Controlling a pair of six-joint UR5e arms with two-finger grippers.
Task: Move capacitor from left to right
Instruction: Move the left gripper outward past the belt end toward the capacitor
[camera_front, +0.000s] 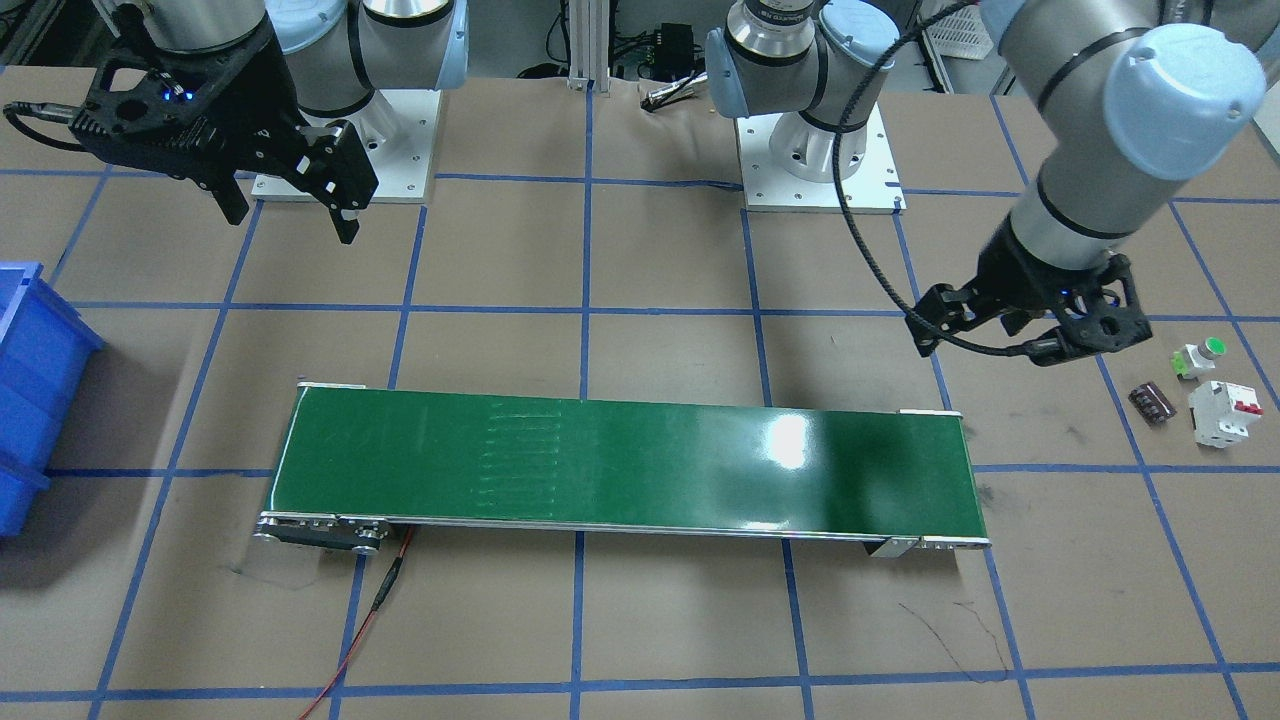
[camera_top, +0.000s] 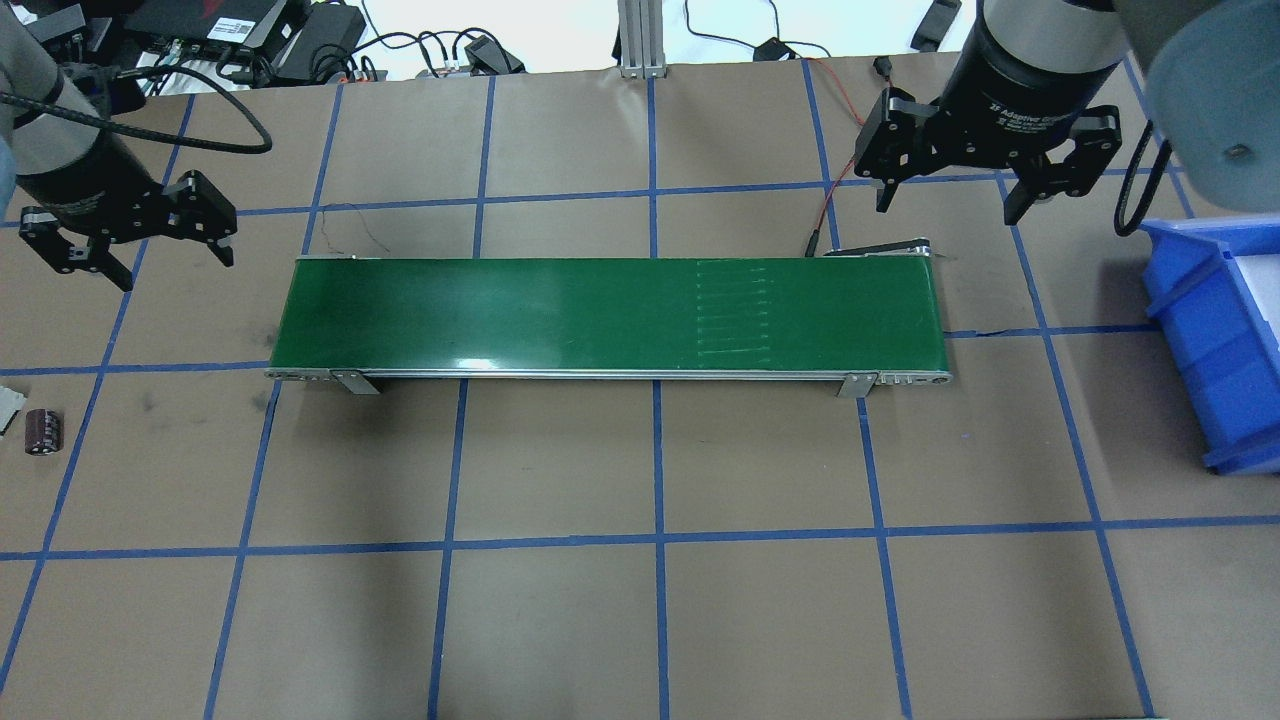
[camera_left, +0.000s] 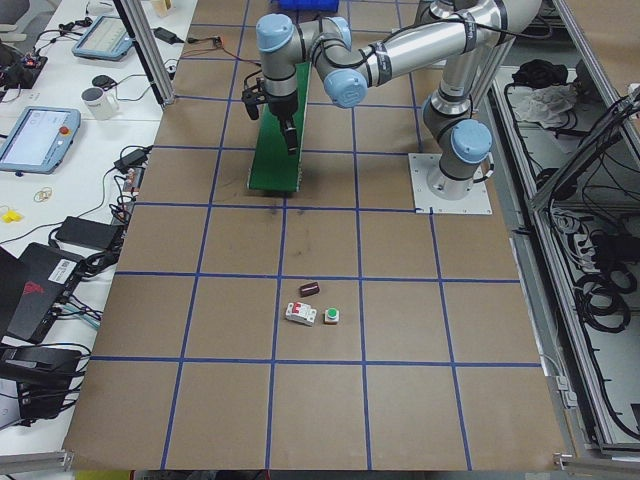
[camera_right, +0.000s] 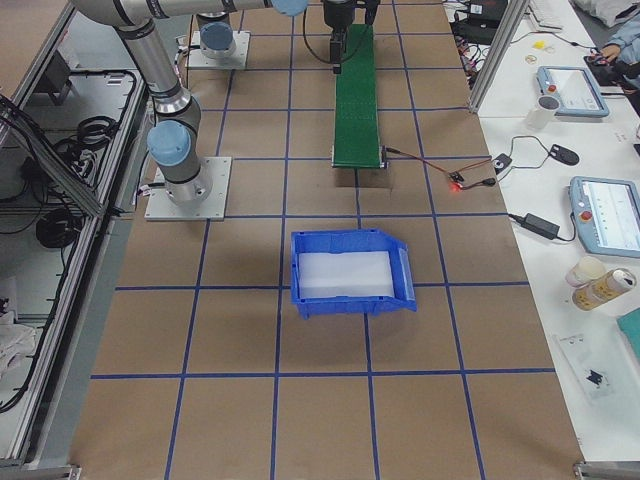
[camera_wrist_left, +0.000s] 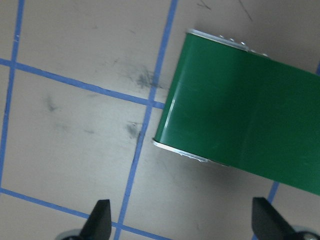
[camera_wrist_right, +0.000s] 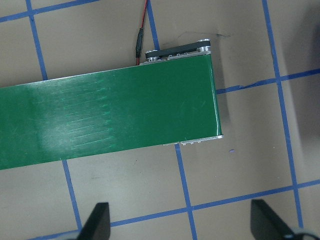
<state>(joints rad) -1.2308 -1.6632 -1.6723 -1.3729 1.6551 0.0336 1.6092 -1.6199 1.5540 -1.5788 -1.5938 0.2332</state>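
Observation:
The capacitor (camera_front: 1152, 404), a small dark cylinder with pale stripes, lies on the brown table past the left end of the green conveyor belt (camera_front: 620, 465). It also shows in the overhead view (camera_top: 42, 431) and the exterior left view (camera_left: 309, 289). My left gripper (camera_top: 177, 272) hangs open and empty above the table by the belt's left end, apart from the capacitor. The left wrist view shows its fingertips (camera_wrist_left: 100, 220) wide apart over bare table and the belt's end (camera_wrist_left: 240, 120). My right gripper (camera_top: 948, 210) is open and empty over the belt's right end (camera_wrist_right: 110, 115).
A white circuit breaker with red switches (camera_front: 1222, 412) and a white push-button with a green cap (camera_front: 1195, 358) lie next to the capacitor. A blue bin (camera_top: 1200, 320) stands beyond the belt's right end. A red wire (camera_front: 370, 610) runs from the belt's right end.

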